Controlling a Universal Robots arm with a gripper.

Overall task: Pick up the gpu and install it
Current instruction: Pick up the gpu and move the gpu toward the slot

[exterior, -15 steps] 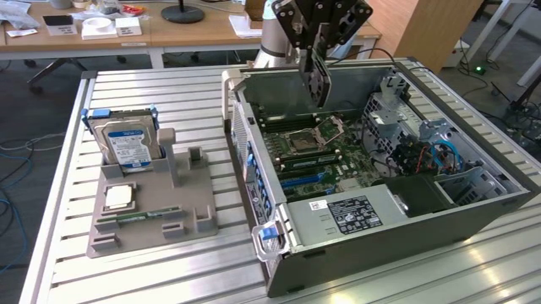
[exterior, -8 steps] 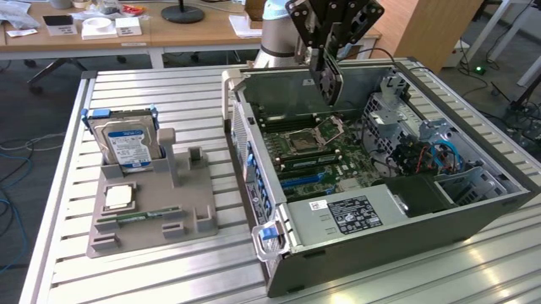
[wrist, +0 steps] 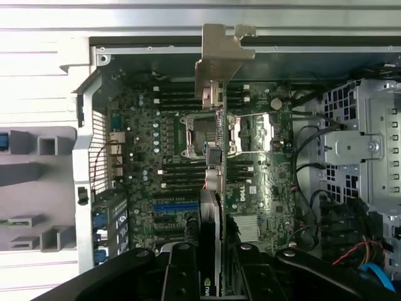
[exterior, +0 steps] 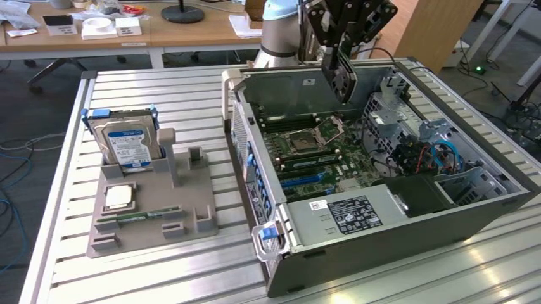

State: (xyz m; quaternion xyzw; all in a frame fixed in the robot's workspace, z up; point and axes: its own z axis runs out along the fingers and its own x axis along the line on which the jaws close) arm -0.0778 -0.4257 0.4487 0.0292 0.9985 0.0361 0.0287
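Gripper [exterior: 341, 58]: clamped on the gpu [exterior: 343, 79], which is held on edge above the open computer case [exterior: 397, 221].
Risk: the card appears to be set crosswise to the blue slot [wrist: 175, 205] — if lowered so, the CPU socket [wrist: 210, 135] could be struck.
Obstructions: cables [wrist: 307, 157] and a drive cage [wrist: 369, 144] are crowded beside the motherboard [wrist: 144, 144].
Surroundings: a hard drive [exterior: 127, 142] is stood in a grey fixture [exterior: 144, 228] — well apart from the case.

1. Exterior view: high, off the arm, angled down over the tabletop [exterior: 127, 278] onto the open PC case [exterior: 381, 234], mid range.
2. Wrist view: behind the tool [wrist: 213, 266], facing straight down into the case, close.
3. Both cover the motherboard [exterior: 308, 149].
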